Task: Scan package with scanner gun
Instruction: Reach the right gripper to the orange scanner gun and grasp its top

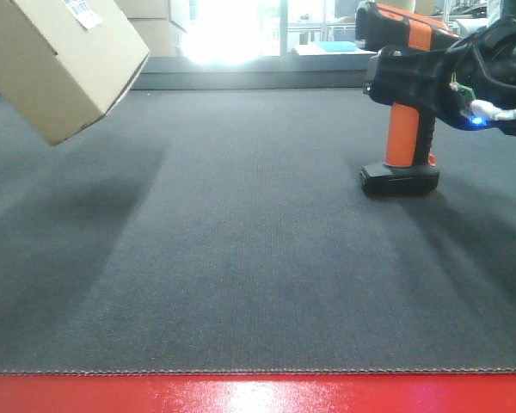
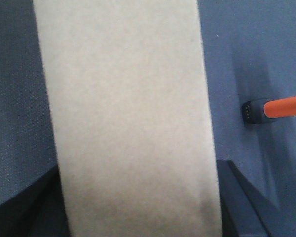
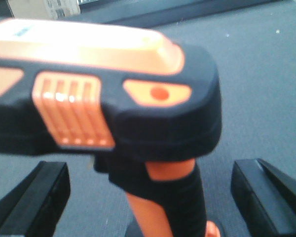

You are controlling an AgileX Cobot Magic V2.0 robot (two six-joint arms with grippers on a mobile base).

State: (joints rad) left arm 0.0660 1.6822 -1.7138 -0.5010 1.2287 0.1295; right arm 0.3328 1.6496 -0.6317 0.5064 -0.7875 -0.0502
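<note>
Left tool (image 2: 138, 212) clamps package (image 1: 60, 60), aloft and tilted over the left of the worktop (image 1: 241, 258). Label (image 1: 83, 12) sits on an upward face. Scanner gun (image 1: 408, 86) stands on its base at right. Right tool (image 3: 150, 195) straddles it, fingers spread clear of the handle. Risks: off-centre closing topples the gun; label angled off the beam, no read.

The package (image 1: 56, 60) is plain tan-brown cardboard with a white label (image 1: 84, 12) printed in black. The scanner gun (image 1: 404, 86) is black with an orange handle, an orange top stripe and an orange ribbed side panel. The worktop (image 1: 241, 258) is dark grey with a fine woven pattern, and its front edge is glossy red.
</note>
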